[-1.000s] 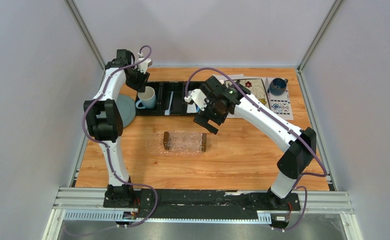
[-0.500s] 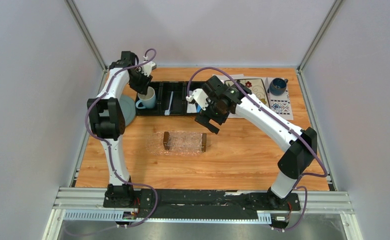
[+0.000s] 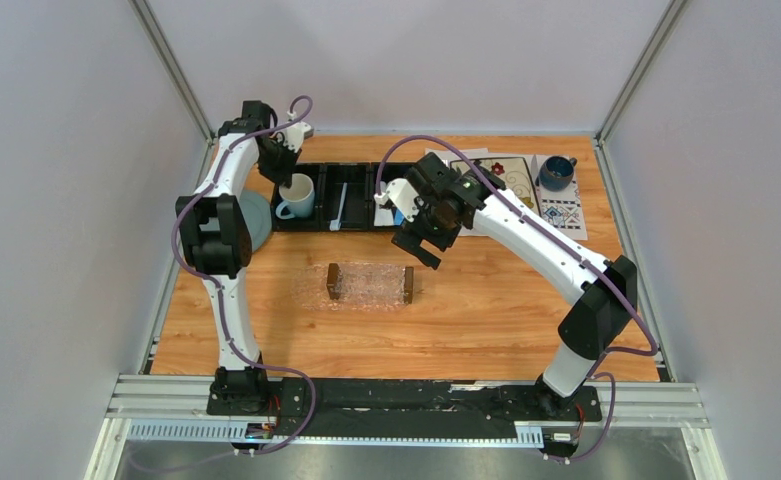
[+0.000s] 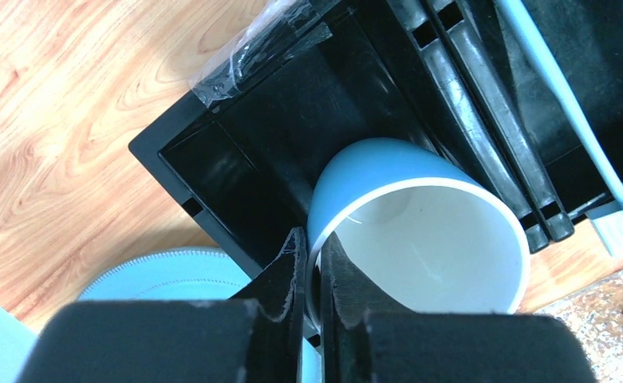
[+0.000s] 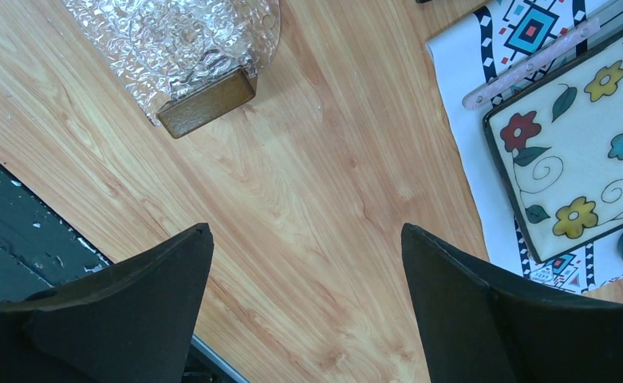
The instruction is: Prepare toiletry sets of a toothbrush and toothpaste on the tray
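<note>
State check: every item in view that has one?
left gripper: fingers shut on light-blue mug rim
right gripper: fingers open, holding nothing
light-blue mug: in black organizer, left compartment
toothbrush: lying in the middle compartment
tray: nothing on it

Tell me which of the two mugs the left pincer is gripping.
The light blue mug in the black organizer's left compartment; the left pincer pinches its rim. The dark blue mug stands apart on the patterned mat, far right.
</note>
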Controlling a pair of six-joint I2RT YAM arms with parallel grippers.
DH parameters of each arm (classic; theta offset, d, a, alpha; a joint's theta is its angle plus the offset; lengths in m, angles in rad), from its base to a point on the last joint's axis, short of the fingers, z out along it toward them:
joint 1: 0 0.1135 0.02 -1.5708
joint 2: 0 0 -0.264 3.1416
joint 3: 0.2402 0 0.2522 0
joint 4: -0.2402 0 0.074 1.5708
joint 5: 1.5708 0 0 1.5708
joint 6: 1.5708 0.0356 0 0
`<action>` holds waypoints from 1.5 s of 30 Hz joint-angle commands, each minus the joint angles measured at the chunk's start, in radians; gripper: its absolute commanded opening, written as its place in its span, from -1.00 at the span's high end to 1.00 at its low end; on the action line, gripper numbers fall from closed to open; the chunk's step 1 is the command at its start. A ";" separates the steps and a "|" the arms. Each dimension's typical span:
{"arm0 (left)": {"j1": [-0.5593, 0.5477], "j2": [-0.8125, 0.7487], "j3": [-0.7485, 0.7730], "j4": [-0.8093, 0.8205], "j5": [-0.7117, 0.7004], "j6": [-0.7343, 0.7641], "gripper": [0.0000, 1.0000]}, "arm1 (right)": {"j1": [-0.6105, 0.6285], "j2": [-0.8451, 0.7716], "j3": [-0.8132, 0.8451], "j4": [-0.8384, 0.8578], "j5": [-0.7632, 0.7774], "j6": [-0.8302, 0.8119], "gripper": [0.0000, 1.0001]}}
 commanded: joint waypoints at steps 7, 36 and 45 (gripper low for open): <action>-0.004 -0.009 0.092 -0.066 0.042 0.036 1.00 | -0.003 -0.055 0.000 0.030 0.000 0.017 -0.84; -0.002 -0.357 0.081 -0.488 0.197 0.123 1.00 | -0.022 -0.158 -0.123 0.067 0.004 0.020 -0.84; -0.004 -0.635 -0.290 -0.365 0.249 0.060 1.00 | -0.029 -0.188 -0.180 0.096 0.001 0.013 -0.85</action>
